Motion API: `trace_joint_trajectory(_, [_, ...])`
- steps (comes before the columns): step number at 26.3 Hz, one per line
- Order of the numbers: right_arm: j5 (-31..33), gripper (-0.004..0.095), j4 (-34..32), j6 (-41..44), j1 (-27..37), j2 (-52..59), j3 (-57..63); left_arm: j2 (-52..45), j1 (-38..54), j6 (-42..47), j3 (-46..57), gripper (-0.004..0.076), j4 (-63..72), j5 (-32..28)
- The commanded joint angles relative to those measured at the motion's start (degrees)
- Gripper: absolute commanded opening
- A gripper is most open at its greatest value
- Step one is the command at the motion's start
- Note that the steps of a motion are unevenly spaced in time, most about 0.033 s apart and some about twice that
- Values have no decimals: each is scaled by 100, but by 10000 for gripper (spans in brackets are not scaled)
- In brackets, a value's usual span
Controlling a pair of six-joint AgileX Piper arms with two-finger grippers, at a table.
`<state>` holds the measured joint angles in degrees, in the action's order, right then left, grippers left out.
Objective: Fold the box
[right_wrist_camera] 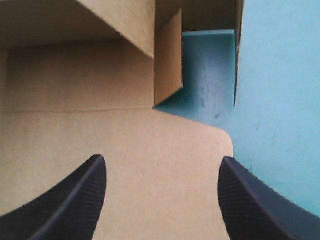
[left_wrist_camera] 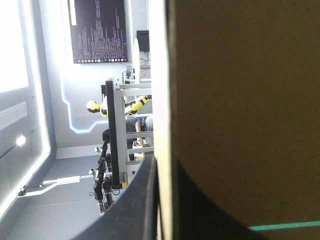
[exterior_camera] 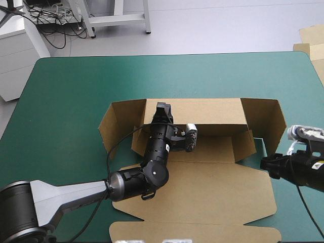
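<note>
High view: the box (exterior_camera: 217, 116) lies on the table (exterior_camera: 66, 101), far wall and side flaps raised, lid (exterior_camera: 202, 192) flat. The left tool (exterior_camera: 163, 112) reaches into the box at its far wall. The right tool (exterior_camera: 264, 164) is at the box's right edge.
Left wrist: its fingers (left_wrist_camera: 135, 200) clench the box's wall.
Right wrist: its fingers (right_wrist_camera: 75, 200) stand released, apart over the lid's corner.

Plain brown box (exterior_camera: 202, 187) on a teal-green cover (exterior_camera: 71, 101).

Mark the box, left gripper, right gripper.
box (exterior_camera: 217, 187): high view, flat near panel.
left gripper (exterior_camera: 163, 108): high view, between its shut fingertips.
right gripper (right_wrist_camera: 162, 159): right wrist view, midway between open fingers.
</note>
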<state>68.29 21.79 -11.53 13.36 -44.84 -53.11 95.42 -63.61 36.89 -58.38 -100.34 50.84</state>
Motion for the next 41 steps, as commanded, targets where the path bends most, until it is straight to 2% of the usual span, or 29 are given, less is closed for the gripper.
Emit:
trace_joint_trajectory(1, [-286, 599, 186, 190, 42, -254, -868, -181, -64, 22, -50, -10, -283, -192])
trace_joint_trajectory(12, [100, 599, 261, 243, 42, -2422, -3881, -181, -112, -1, -50, -10, -283, -386])
trace_joint_trajectory(18, [90, 599, 312, 122, 42, -3674, -4837, -181, -170, -16, -50, -10, -283, -375])
trace_joint_trajectory(24, [79, 599, 351, 57, 42, -4589, -5172, -181, -170, -16, -50, -10, -283, -385])
trace_joint_trajectory(29, [72, 599, 730, -136, 0, -5217, -5173, -181, -170, -16, -50, -10, -283, -373])
trace_joint_trajectory(37, [353, 598, 195, -220, -415, -5576, -5131, -181, -170, -16, -50, -10, -283, -304])
trace_joint_trajectory(41, [353, 582, -135, 97, -415, -5542, -5070, -181, -170, -16, -50, -10, -283, -278])
